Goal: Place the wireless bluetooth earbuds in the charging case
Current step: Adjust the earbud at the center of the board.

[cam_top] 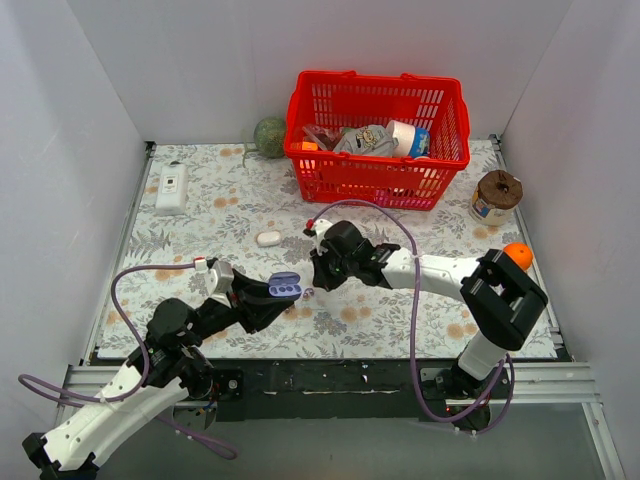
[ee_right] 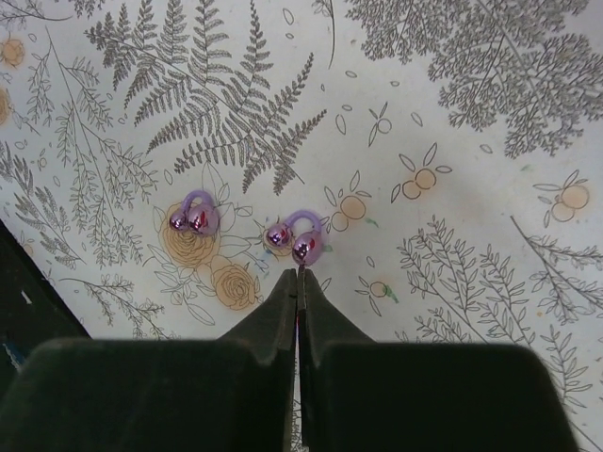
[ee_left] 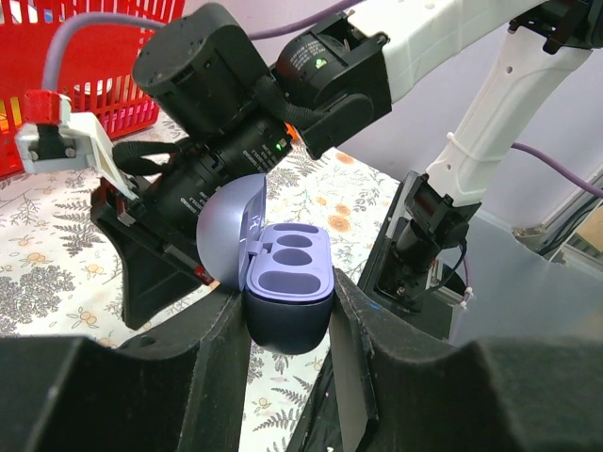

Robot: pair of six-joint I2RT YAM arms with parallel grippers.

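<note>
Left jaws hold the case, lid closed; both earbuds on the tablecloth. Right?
Not quite: the lid is open. The left wrist view shows the case in the left jaws with its lid swung back and both sockets bare. Both earbuds do lie on the tablecloth, as the right wrist view shows.

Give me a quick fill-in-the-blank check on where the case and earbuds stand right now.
The left gripper holds the charging case, whose lid is ___.
Both its sockets are ___.
___ earbuds lie on the tablecloth.
The right gripper is ___, tips by one of them.
Missing words: open; empty; two; shut.
</note>
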